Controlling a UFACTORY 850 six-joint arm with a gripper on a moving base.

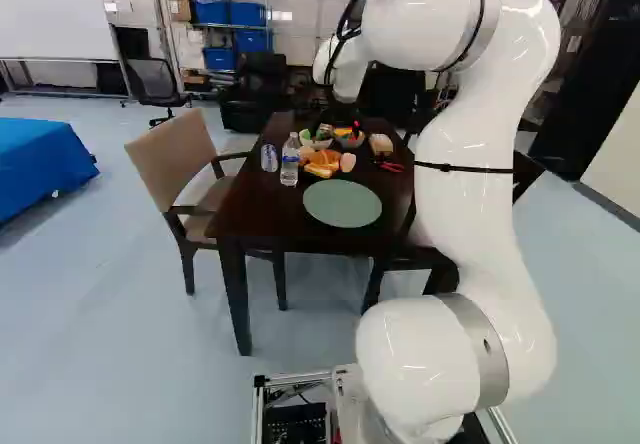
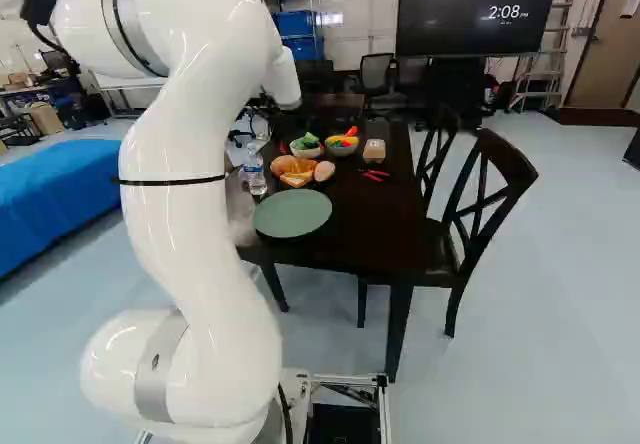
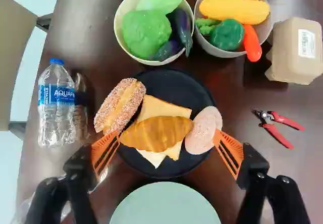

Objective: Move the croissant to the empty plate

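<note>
In the wrist view my gripper (image 3: 165,133) is open, its orange-padded fingers wide apart. Between the fingertips in that view lies the croissant (image 3: 157,133), with no grip on it; the height of the fingers over it is hard to tell. It rests on bread slices on a black plate (image 3: 174,81). A sprinkled bun (image 3: 120,106) lies beside one fingertip and a pinkish round piece (image 3: 203,130) by the other. The bare pale green plate (image 3: 164,206) stands next to the black one, also seen as a green plate (image 1: 342,203) in the left base view. The base views do not clearly show the gripper.
Around the black plate stand a water bottle (image 3: 56,105), a can (image 1: 269,157), a white bowl (image 3: 119,35) and a grey bowl (image 3: 204,43) of toy vegetables, an egg carton (image 3: 296,51) and red-handled pliers (image 3: 276,126). Chairs (image 2: 480,204) flank the dark table (image 2: 350,214).
</note>
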